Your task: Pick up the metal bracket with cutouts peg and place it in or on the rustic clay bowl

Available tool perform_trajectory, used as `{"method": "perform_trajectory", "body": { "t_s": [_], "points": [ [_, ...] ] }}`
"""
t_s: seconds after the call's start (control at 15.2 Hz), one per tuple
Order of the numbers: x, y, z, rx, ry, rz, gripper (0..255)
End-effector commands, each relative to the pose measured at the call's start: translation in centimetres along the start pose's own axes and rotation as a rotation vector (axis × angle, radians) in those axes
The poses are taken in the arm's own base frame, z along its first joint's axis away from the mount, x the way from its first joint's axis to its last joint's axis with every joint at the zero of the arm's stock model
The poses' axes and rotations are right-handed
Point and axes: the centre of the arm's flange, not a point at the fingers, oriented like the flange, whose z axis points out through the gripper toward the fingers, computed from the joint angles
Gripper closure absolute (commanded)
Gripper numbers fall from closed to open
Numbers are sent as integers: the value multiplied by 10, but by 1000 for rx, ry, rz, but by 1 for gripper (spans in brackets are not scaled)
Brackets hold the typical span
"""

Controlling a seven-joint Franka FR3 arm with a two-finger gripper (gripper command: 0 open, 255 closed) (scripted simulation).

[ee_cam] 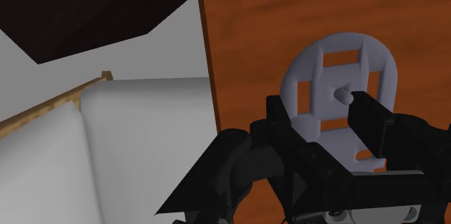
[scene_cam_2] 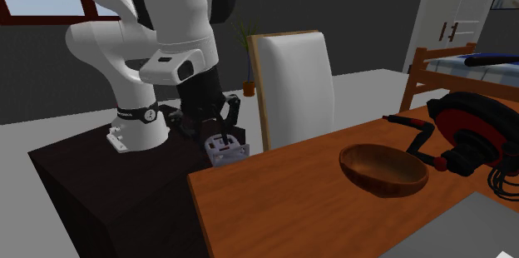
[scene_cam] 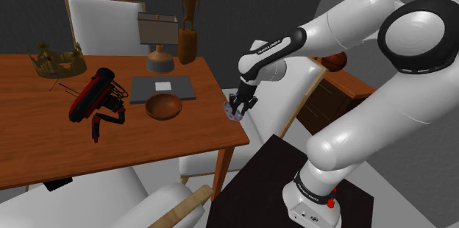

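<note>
A brown wooden surface (scene_cam: 44, 153) stands before dark walls. The gripper (ee_cam: 321, 110) hangs with jaws apart, gripping the pale grey cutout bracket (ee_cam: 329, 85). The bracket's long axis runs between them. It is held in the air by the surface's corner, well apart from the brown bowl (scene_cam: 163, 106), on the bowl's stand side.
</note>
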Motion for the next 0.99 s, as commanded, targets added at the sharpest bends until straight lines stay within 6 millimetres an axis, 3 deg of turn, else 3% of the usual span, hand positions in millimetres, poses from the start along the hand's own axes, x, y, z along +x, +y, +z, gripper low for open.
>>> {"method": "perform_trajectory", "body": {
  "t_s": [0.0,0.59,0.92],
  "points": [
    [-2,-1,-11,0,-1,0,255],
    [-6,-8,-57,0,-1,0,255],
    [20,-69,-52,0,-1,0,255]
  ]
}}
